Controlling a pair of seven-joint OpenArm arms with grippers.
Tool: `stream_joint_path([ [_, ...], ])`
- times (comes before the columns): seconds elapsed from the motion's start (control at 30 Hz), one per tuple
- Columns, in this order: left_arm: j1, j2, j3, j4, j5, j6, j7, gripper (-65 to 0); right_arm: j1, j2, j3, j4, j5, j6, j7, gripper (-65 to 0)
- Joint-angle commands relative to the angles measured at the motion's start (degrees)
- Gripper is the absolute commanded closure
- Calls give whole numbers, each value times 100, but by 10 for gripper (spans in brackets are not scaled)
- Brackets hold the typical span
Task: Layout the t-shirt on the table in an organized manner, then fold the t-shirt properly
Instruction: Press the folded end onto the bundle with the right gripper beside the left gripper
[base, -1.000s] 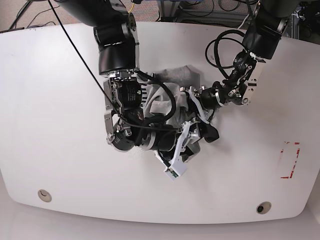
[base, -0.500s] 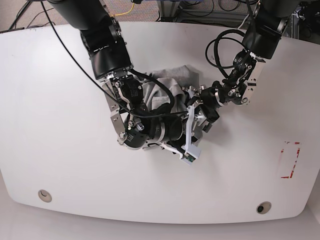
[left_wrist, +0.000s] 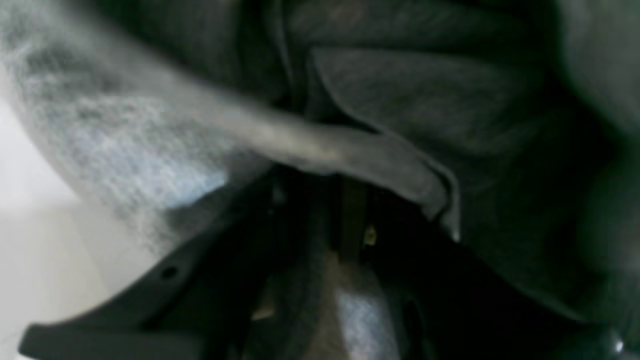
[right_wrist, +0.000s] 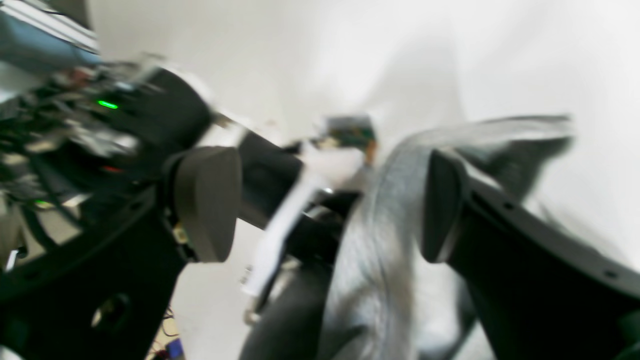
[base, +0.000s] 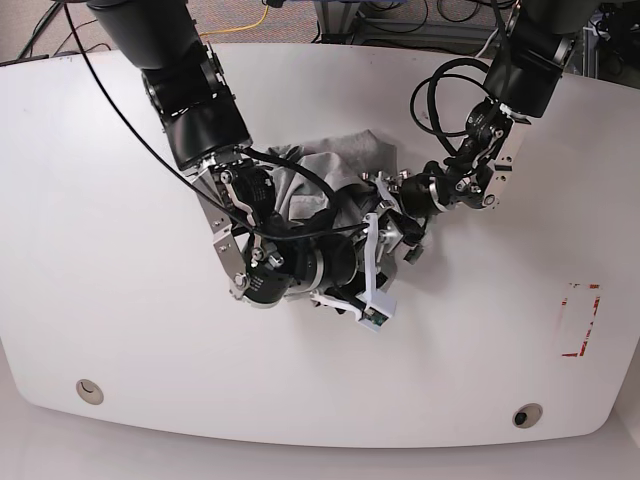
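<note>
The grey t-shirt (base: 345, 165) lies crumpled in the middle of the white table (base: 120, 200), partly hidden under both arms. In the left wrist view, grey t-shirt cloth (left_wrist: 425, 100) fills the frame and a taut folded hem runs into the dark jaws. My left gripper (base: 400, 226) is shut on that fold at the pile's right side. My right gripper (right_wrist: 320, 200) stands open, its pads (right_wrist: 205, 200) wide apart. A strip of the t-shirt (right_wrist: 375, 240) hangs between them, closer to the right finger. In the base view the right gripper (base: 350, 256) sits at the pile's front.
Both arms crowd over the pile, with black cables (base: 440, 110) looping above it. A red tape rectangle (base: 580, 320) marks the table's right side. Two grommets (base: 88, 390) (base: 525, 415) sit near the front edge. Cables and gear lie beyond the far edge.
The right arm has swung back and to the left, and its wrist with the white camera bracket has moved up toward the pile. More of the shirt's top shows. The left gripper has barely moved.
</note>
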Motion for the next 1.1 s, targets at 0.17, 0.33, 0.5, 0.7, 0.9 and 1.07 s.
stream_joint_path([
  [0.17,27,-46,14,230,326,164,416,-115,315,167,-676,105,130,36,117,-490],
  [0.33,27,-46,14,257,317,164,416,-115,350,229,-800,114,130,28,117,-490],
  [0.5,19,-46,-12,265,317,164,416,-115,421,299,-800,184,147,63,117,-490],
  [0.7,27,-55,-434,450,317,172,433,-118,456,396,-808,518,147,72,82,-490],
  [0.9,142,-81,-786,731,317,164,451,-143,526,431,-791,659,147,80,21,-490],
  [1.07,274,-90,-1129,1101,317,164,451,-246,535,492,-685,668,147,80,30,-490],
])
